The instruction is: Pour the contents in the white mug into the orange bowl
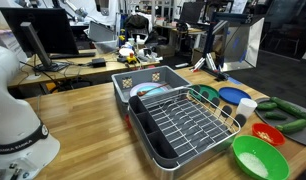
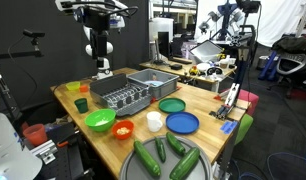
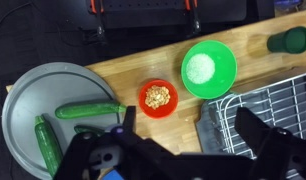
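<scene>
The white mug point(image 1: 247, 106) point(image 2: 154, 121) stands upright on the wooden table between the blue plate point(image 2: 182, 123) and the orange bowl point(image 1: 268, 133) point(image 2: 123, 128). The orange bowl holds pale bits and also shows in the wrist view point(image 3: 157, 97). The mug is out of the wrist view. My gripper point(image 3: 193, 132) point(image 2: 101, 66) hangs high above the table, over the dish rack's edge. It is open and empty, far from the mug.
A green bowl point(image 3: 209, 68) point(image 2: 100, 121) with white inside sits beside the orange bowl. A dish rack point(image 1: 188, 120) point(image 3: 268, 105) fills the table's middle. A grey plate point(image 3: 23, 100) holds cucumbers point(image 2: 163, 158). There are also a green plate point(image 2: 172, 105) and a dark green cup point(image 3: 290, 40).
</scene>
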Action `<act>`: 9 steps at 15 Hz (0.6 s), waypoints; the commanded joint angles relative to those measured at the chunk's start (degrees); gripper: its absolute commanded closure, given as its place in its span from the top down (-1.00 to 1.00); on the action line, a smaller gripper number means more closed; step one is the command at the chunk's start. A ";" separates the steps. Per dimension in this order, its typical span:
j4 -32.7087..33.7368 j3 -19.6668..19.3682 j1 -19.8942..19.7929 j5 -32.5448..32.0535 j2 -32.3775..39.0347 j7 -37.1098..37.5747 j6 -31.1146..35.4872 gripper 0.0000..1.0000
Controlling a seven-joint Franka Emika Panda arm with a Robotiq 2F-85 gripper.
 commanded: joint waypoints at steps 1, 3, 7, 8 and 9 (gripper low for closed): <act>0.46 0.61 -2.25 5.11 4.50 7.31 5.80 1.00; 0.61 0.56 -2.76 7.84 7.35 10.38 10.04 1.00; 0.15 0.83 -3.07 7.58 9.40 11.34 13.26 1.00; 0.25 0.81 -3.19 7.70 10.04 11.73 13.57 1.00; 0.35 0.81 -3.25 7.76 10.14 11.92 13.59 1.00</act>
